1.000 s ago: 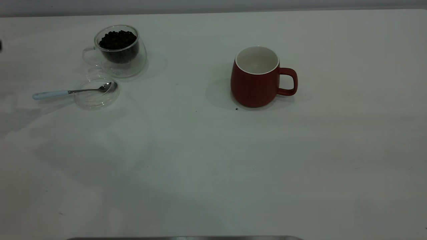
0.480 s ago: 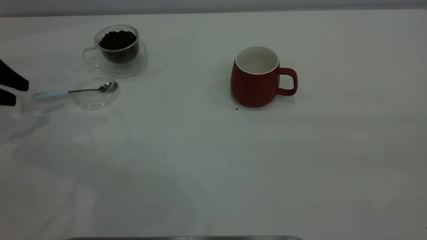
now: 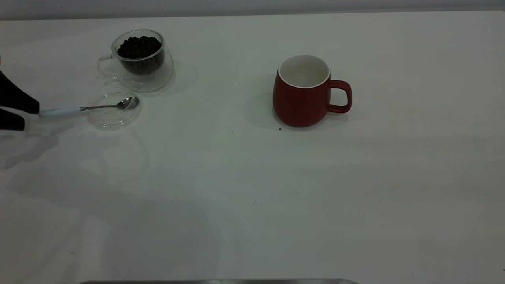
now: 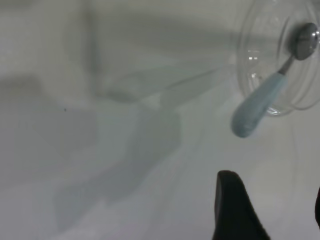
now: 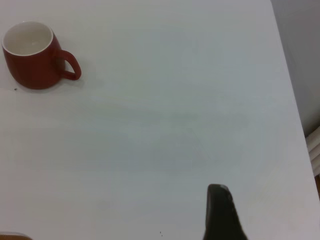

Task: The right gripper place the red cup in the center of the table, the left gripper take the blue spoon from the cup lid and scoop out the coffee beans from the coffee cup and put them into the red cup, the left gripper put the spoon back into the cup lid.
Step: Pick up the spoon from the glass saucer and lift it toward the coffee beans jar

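Left claw point(image 3: 29, 115) nearer one blue spoon point(image 3: 59, 112)

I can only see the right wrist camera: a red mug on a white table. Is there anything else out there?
Observer: Yes. In the exterior view, a clear coffee cup heaped with coffee beans stands far to the left of the red cup.
Operator: Is there a spoon for them?
Observer: A blue spoon rests with its bowl in a glass cup lid, just in front of that cup.
Operator: Is an arm near it?
Observer: The left gripper, with its fingers open, is at the handle's end but isn't gripping it.
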